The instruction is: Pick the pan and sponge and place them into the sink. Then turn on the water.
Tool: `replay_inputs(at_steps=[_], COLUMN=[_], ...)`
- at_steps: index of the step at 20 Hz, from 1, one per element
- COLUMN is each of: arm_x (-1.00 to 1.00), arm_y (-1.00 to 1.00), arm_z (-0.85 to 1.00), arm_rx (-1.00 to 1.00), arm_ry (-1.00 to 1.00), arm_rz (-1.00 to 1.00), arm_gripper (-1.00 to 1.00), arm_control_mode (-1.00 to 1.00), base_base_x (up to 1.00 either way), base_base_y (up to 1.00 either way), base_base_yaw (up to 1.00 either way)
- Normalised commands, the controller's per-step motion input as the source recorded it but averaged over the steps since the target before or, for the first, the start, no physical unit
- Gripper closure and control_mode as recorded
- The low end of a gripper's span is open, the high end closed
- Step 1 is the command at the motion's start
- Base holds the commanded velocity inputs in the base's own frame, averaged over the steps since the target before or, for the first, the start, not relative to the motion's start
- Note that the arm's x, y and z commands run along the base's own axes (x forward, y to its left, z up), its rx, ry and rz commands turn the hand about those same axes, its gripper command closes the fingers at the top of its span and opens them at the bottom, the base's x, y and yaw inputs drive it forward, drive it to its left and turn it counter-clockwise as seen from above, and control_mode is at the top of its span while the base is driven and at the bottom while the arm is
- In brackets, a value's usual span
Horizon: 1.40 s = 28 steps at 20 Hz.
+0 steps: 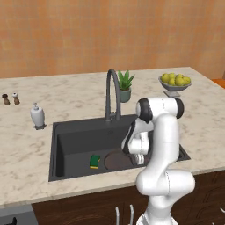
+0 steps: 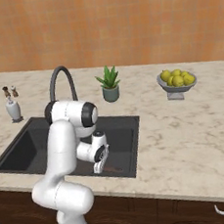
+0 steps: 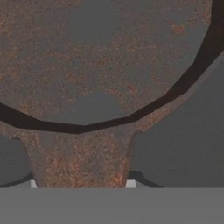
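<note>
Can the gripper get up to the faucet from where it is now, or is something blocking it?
Probably yes. The gripper sits low in the sink over the pan, and the faucet rises behind the basin with open space between. The plant stands beside it.

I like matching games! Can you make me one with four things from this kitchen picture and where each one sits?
Things:
1. sponge
2. pan
3. bowl of lemons
4. soap dispenser

Places:
A. on the counter, right of the potted plant
B. on the counter, left of the sink
C. in the sink, under the robot's hand
D. in the sink, left of the pan

Pairs: 1-D, 2-C, 3-A, 4-B
</note>
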Motion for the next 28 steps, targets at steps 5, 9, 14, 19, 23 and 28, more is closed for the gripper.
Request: replay_inputs(at_steps=[5, 9, 14, 19, 23, 28], arm_x=[0.0, -0.01, -0.01, -0.13, -0.04, -0.03], arm_y=[0.0, -0.04, 0.0, -0.01, -0.12, -0.24], arm_z=[-0.03, 0.45, 0.95, 1.0, 1.0, 1.0], arm_rx=[0.0, 0.01, 0.0, 0.01, 0.0, 0.0], arm_ry=[0.0, 0.0, 0.05, 0.04, 0.15, 0.26], arm_rz=[0.0, 0.0, -0.04, -0.07, -0.18, -0.24], arm_gripper=[-1.0, -1.0, -1.0, -1.0, -1.0, -1.0], arm_control_mode=[-1.0, -1.0, -1.0, -1.0, -1.0, -1.0], base_base_x=[0.0, 0.0, 0.0, 0.0, 0.0, 0.0], base_base_y=[0.0, 0.0, 0.0, 0.0, 0.0, 0.0], base_base_yaw=[0.0, 0.0, 0.0, 0.0, 0.0, 0.0])
